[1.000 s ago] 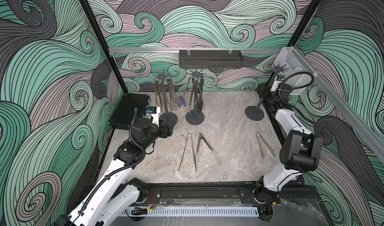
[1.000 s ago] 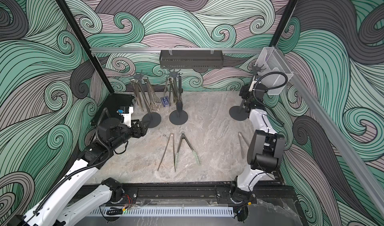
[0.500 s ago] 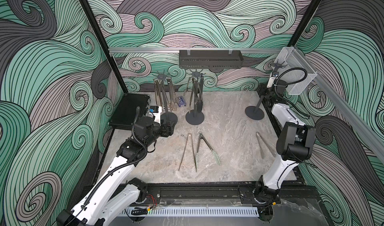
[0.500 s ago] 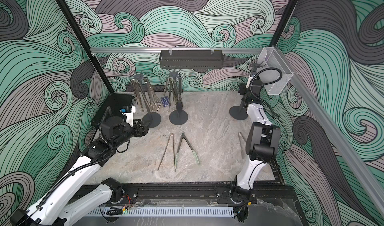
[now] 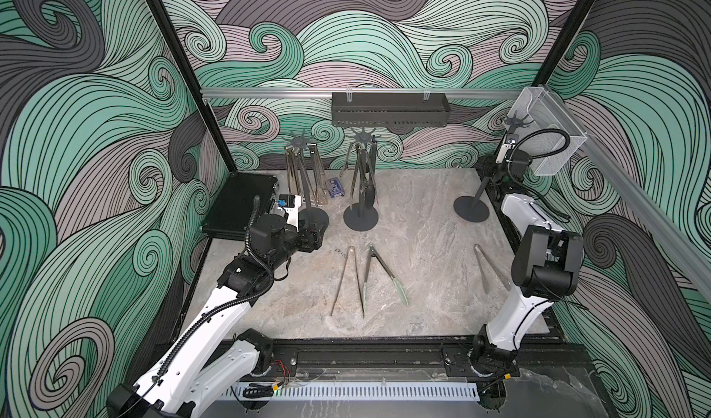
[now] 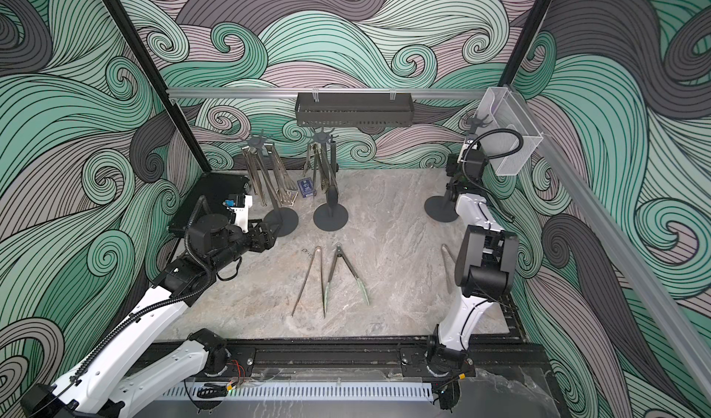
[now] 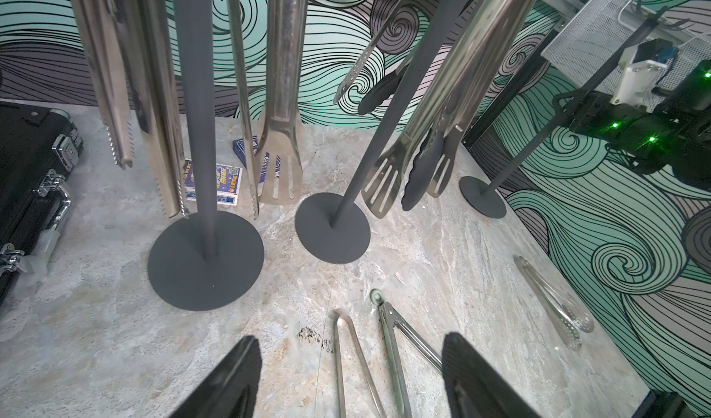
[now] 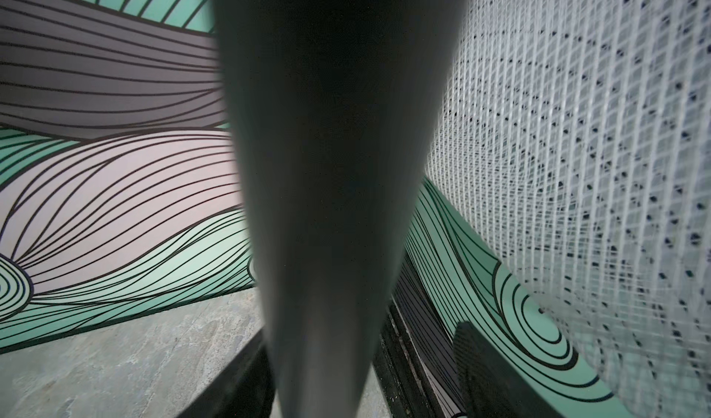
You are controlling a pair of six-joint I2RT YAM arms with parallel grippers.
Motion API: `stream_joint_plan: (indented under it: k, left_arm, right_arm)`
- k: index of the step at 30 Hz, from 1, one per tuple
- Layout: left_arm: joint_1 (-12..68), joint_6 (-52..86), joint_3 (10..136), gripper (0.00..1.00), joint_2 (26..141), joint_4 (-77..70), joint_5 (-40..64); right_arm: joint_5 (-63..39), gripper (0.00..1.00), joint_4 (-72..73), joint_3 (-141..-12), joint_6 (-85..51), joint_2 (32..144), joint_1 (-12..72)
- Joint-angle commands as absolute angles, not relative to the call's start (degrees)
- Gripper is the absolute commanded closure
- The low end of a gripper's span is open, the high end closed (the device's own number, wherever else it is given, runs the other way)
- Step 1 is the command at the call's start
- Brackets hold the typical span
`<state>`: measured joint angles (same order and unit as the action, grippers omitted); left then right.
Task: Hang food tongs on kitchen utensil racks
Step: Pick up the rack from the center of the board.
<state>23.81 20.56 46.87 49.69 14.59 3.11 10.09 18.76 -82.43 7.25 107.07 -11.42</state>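
Two food tongs [image 7: 339,358] just before spread left end effector [image 7: 350,339], right end effector [image 8: 361,335] spread astride rack pole [image 8: 327,166]

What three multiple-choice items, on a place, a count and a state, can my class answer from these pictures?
1. Where are the green-tipped tongs? A. flat on the table B. on a hook C. in a gripper
2. How many tongs lie on the table? A. one B. three C. six
3. The left gripper is A. shut on tongs B. shut on a pole C. open, empty

1 A: both top views show them flat on the table.
2 B: the green-tipped pair, plain steel tongs, and a third pair farther right.
3 C: its fingers stand wide apart, gripping nothing.
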Motion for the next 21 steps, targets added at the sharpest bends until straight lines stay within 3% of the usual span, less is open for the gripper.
stream_joint_plan:
  k: [1,6,11,13,21]
  left_arm:
    - [23.51,20.03,47.24,0.26,49.92,13.18,3.35]
    - [23.53,20.00,47.22,0.27,50.19,13.05,3.22]
    - [23.49,19.91,47.20,0.27,49.92,13.36,3.23]
    - [23.47,19.94,47.14,0.28,49.58,13.71,3.19]
    - [23.53,19.92,46.86,0.28,47.47,16.38,2.26]
  right_arm:
    - [9.62,0.40,21.98,-83.13,7.43,107.95,-11.10]
    - [8.58,0.71,22.94,-81.84,7.75,107.50,-11.07]
    - [7.06,0.85,22.98,-80.29,8.01,106.41,-11.01]
    - [6.10,1.00,23.10,-79.65,8.09,105.57,-10.90]
    - [-0.21,1.00,22.26,-76.11,6.98,97.40,-8.84]
